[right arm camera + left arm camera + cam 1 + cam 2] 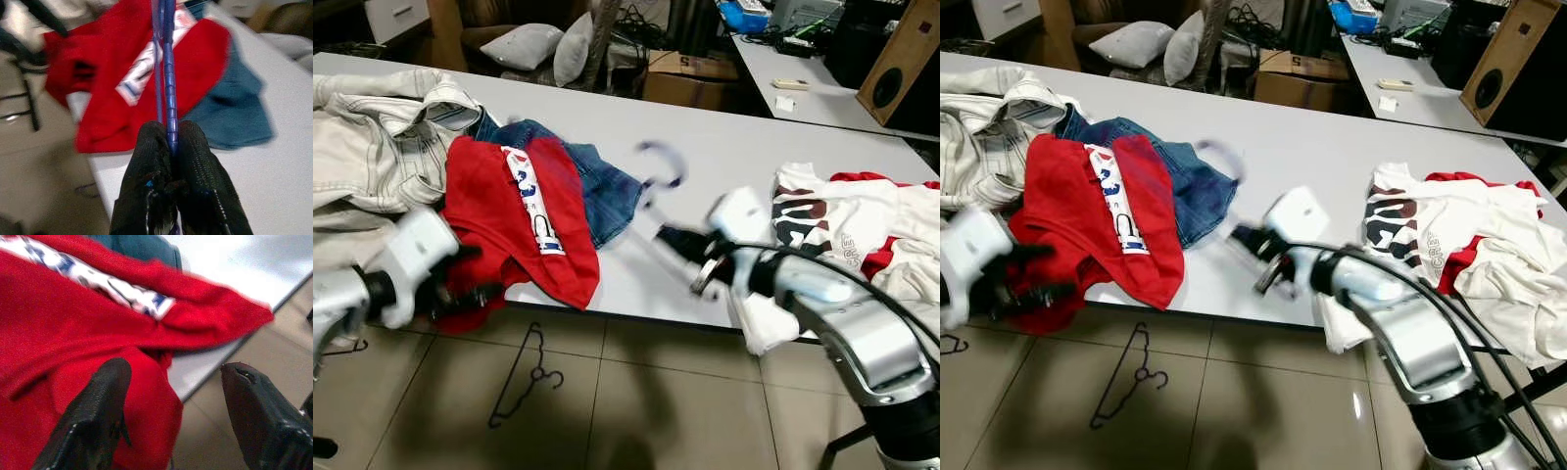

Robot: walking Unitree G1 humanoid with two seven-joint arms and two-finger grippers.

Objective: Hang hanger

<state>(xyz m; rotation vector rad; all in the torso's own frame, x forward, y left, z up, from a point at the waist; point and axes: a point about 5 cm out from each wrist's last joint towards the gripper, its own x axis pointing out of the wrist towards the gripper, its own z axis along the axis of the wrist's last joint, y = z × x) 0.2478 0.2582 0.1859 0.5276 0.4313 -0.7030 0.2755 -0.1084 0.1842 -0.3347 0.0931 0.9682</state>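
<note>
While the right pincer clamps the blue hanger over the surface, the left pincer gapes at the red shirt; hanging remains.

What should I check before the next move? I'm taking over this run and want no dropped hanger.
1. Right gripper shut on the blue hanger: ok.
2. Hanger hook free above the table: ok, though blurred.
3. Left gripper open at the red shirt, at the table's edge: ok, nothing clamped yet.
4. Red shirt spread flat for the hanger: not ok, bunched and drooping over the edge.
5. Black hanger lies on the floor: not ok.
6. Shirt's neck opening located: cannot tell.
</note>
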